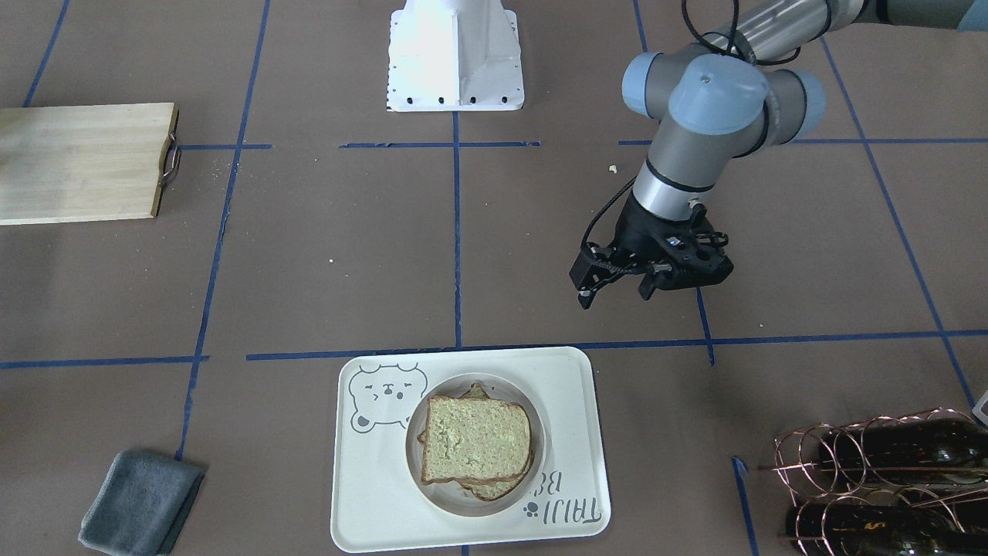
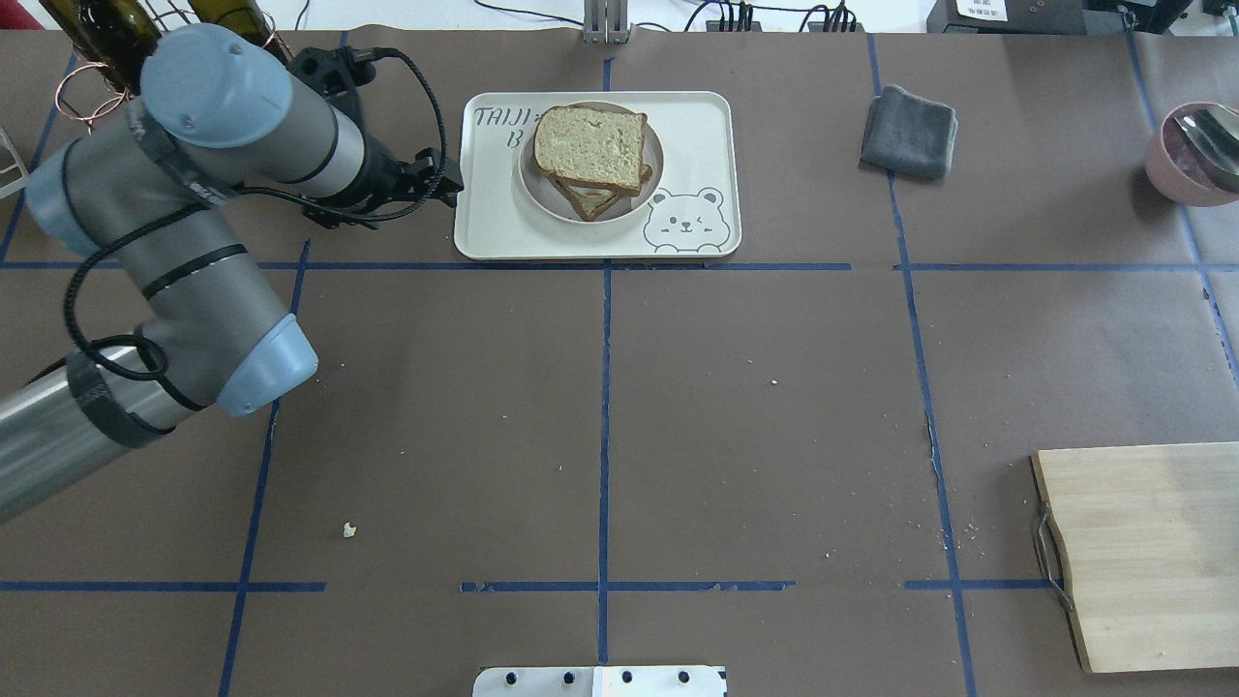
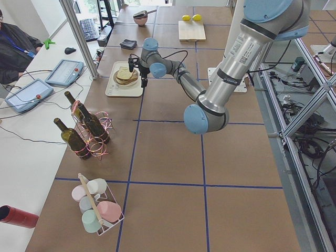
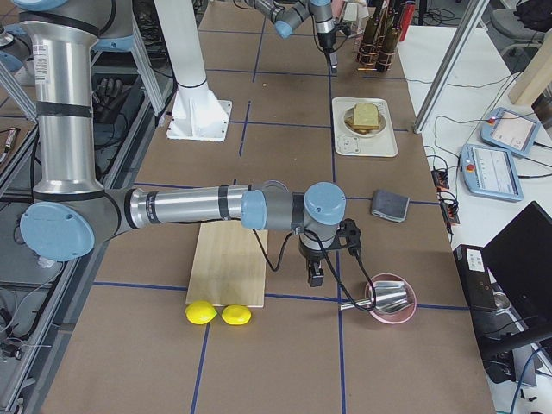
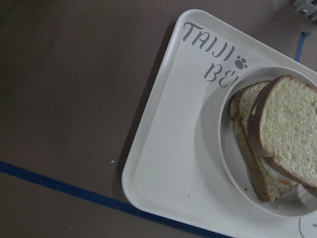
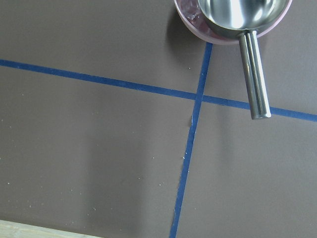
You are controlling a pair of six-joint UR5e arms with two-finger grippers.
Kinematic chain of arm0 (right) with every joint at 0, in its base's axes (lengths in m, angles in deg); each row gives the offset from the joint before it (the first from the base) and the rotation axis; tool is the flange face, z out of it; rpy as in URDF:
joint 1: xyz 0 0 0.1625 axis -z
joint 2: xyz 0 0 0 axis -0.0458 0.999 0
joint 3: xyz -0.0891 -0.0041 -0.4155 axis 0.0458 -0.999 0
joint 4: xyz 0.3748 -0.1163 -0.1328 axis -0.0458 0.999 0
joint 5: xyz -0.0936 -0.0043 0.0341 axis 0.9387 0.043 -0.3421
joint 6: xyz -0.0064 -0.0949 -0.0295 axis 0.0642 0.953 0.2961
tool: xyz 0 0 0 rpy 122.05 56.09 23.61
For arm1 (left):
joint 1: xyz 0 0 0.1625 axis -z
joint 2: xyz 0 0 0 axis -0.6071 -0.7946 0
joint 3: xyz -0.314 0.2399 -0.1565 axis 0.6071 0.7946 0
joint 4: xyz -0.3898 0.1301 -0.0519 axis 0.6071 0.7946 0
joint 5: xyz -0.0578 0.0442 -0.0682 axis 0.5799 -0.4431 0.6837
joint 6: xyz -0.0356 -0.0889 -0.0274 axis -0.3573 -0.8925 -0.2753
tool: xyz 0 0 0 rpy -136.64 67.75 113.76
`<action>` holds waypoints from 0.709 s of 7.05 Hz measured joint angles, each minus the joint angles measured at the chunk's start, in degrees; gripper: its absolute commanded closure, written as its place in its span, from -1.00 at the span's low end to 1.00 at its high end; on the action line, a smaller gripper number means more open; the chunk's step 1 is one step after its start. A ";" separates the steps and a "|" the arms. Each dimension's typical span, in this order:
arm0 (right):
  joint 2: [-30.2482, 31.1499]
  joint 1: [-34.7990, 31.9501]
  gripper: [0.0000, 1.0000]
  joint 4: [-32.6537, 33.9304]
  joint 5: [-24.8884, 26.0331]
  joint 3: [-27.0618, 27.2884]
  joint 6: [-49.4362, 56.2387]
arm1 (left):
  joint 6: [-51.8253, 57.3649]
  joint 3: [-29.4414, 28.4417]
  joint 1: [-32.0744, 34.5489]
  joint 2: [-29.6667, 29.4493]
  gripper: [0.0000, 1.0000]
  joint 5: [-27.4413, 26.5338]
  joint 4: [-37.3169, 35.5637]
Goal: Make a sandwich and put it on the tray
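The sandwich point(image 1: 477, 440) is two tan, dark-crusted bread slices stacked on a round white plate point(image 1: 413, 442), with a bit of egg showing at the lower edge in the overhead view point(image 2: 590, 145). The plate stands on the cream tray point(image 1: 370, 479) with the bear drawing. My left gripper point(image 1: 616, 293) hovers beside the tray's lettered end, apart from it, its jaws open and empty; it also shows in the overhead view point(image 2: 450, 181). The left wrist view shows the tray corner point(image 5: 173, 163) and the sandwich point(image 5: 282, 134). My right gripper point(image 4: 316, 278) shows only in the exterior right view, over bare table; its jaws are open and empty.
A pale wooden cutting board point(image 2: 1142, 552) lies on the robot's right. A grey cloth point(image 2: 910, 131) lies beside the tray. A pink bowl with a metal ladle point(image 2: 1191, 150) is at the far right. Wine bottles in a copper rack point(image 1: 888, 479) stand near the left gripper's side. Two lemons point(image 4: 216, 313) lie by the board.
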 measured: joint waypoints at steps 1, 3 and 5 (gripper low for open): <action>0.16 -0.71 -1.00 0.00 0.05 -0.19 -0.03 | 10.57 3.45 3.18 3.92 -1.00 0.91 -1.83; 0.35 -1.68 -1.00 0.00 0.03 -0.29 -0.11 | 27.43 6.39 10.16 9.88 -1.00 6.27 -2.72; 0.83 -2.46 -1.00 0.00 -0.04 -0.27 -0.14 | 43.03 7.57 18.20 14.64 -1.00 9.02 -3.01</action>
